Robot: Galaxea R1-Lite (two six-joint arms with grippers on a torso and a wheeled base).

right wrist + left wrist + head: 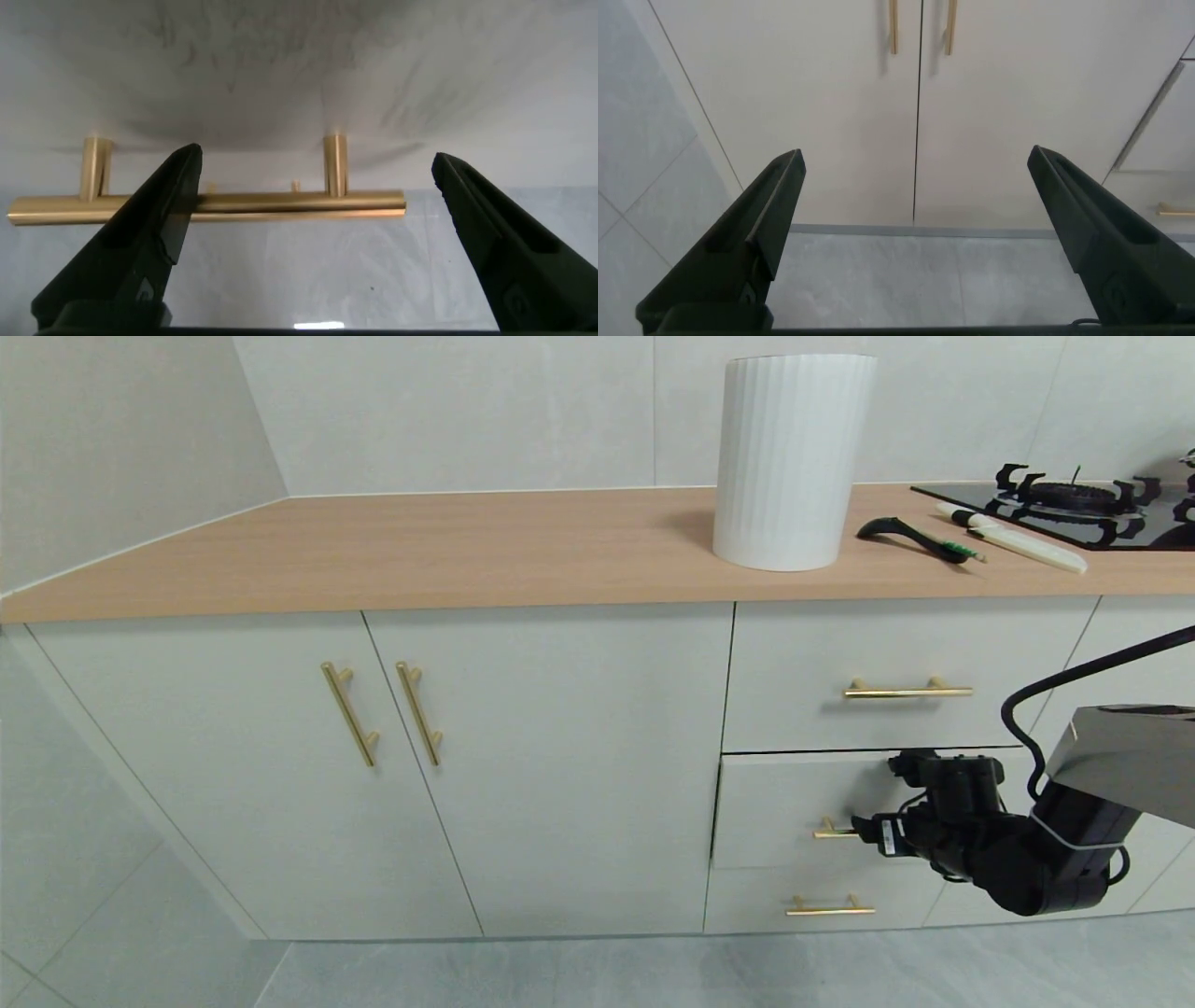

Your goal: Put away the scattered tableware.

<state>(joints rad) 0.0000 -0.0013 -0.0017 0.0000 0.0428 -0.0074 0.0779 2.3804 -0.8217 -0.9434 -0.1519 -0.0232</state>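
Note:
On the wooden counter (467, 551) lie a black spoon (904, 532) with a green-tipped handle and a long white knife (1018, 543), the knife partly on the hob. My right gripper (864, 829) is low in front of the middle drawer (775, 803), at its gold handle (829, 833). In the right wrist view the handle (243, 203) runs crosswise just beyond the open gripper (315, 161), untouched by the fingers. A dark gap shows along the drawer's left and top edges. My left gripper (915, 157) hangs open before the cabinet doors (831, 112), holding nothing.
A tall white ribbed container (792, 457) stands on the counter left of the spoon. A black gas hob (1074, 509) sits at the far right. Top drawer (906, 672) and bottom drawer (822, 901) are closed. Two doors with gold handles (383, 709) fill the left.

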